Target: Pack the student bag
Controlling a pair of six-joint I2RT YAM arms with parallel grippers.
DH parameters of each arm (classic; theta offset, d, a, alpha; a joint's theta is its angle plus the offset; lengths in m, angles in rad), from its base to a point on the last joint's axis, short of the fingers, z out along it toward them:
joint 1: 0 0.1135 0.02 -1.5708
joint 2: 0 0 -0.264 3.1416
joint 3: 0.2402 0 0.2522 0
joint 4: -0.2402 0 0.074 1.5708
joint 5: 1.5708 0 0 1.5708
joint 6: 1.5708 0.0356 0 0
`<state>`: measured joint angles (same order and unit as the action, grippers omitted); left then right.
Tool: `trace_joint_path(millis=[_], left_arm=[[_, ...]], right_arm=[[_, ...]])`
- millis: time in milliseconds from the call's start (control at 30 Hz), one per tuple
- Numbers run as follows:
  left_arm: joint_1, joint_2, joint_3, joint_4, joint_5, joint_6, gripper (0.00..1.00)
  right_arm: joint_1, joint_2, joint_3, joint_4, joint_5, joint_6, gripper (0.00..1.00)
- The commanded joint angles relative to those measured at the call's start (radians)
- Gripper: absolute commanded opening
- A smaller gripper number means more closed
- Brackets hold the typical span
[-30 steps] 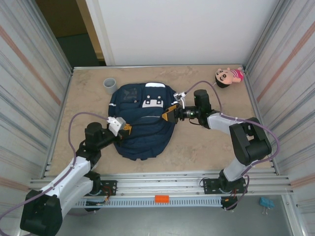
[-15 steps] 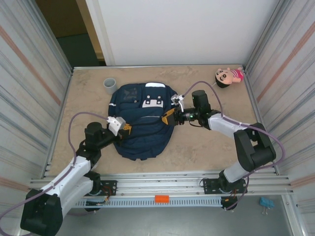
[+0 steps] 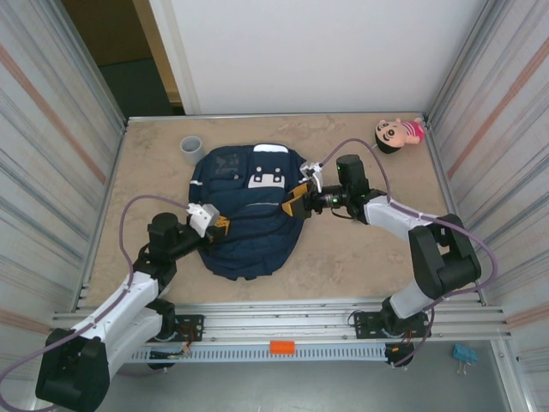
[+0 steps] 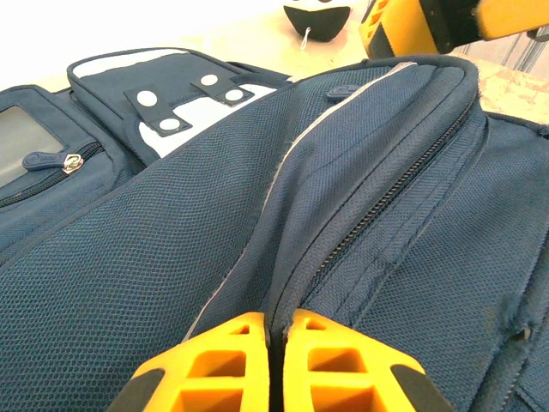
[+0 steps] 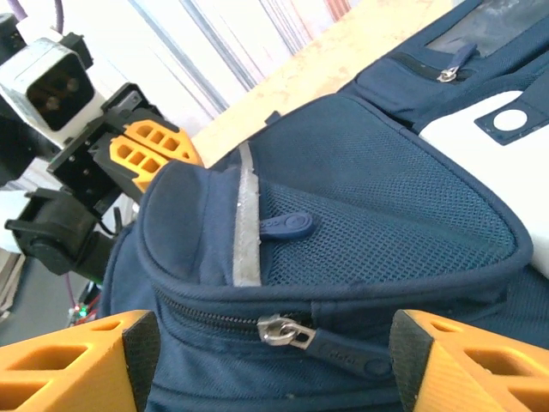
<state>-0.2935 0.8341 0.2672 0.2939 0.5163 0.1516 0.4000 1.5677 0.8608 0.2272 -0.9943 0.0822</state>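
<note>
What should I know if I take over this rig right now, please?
Left gripper: shut, pinching a fabric fold by the zip on the left side of the student bag.
Right gripper: open, jaws either side of the zip pull at the bag's right side, not closed on it.
Bag lies flat between the arms. The doll is in the far right corner and the grey cup is by the bag's far left, both outside it.
Done: bag braced.
Left: the visible zip is closed; probably grasp the pull, open, load.
</note>
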Motion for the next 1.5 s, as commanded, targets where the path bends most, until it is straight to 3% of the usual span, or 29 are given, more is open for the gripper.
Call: trace_joint_path(millis=[0,233,533,700,933,1167,1467], left_arm=[[0.012,-0.013,0.046,0.088,0.02,-0.043,0.0],[0.013,-0.01,0.051,0.092,0.025,-0.041,0.0],[0.014,0.008,0.052,0.11,0.016,-0.045,0.0],[0.013,0.015,0.053,0.114,0.022,-0.051,0.0],[0.013,0.003,0.057,0.108,0.032,-0.051,0.0],[0.013,-0.006,0.055,0.091,0.007,-0.051,0.0],[0.013,-0.003,0.062,0.073,-0.023,-0.053,0.0]], right_arm=[[0.025,0.04,0.027,0.047,-0.001,0.001,0.73],[0.031,0.071,0.044,0.023,-0.052,-0.007,0.71],[0.038,-0.004,0.046,-0.226,-0.115,-0.148,0.43],[0.036,0.008,0.059,-0.207,-0.125,-0.135,0.31],[0.037,0.021,0.058,-0.147,-0.119,-0.108,0.26],[0.038,0.008,0.055,-0.126,-0.113,-0.095,0.06],[0.072,-0.059,0.029,-0.142,-0.035,-0.081,0.0]])
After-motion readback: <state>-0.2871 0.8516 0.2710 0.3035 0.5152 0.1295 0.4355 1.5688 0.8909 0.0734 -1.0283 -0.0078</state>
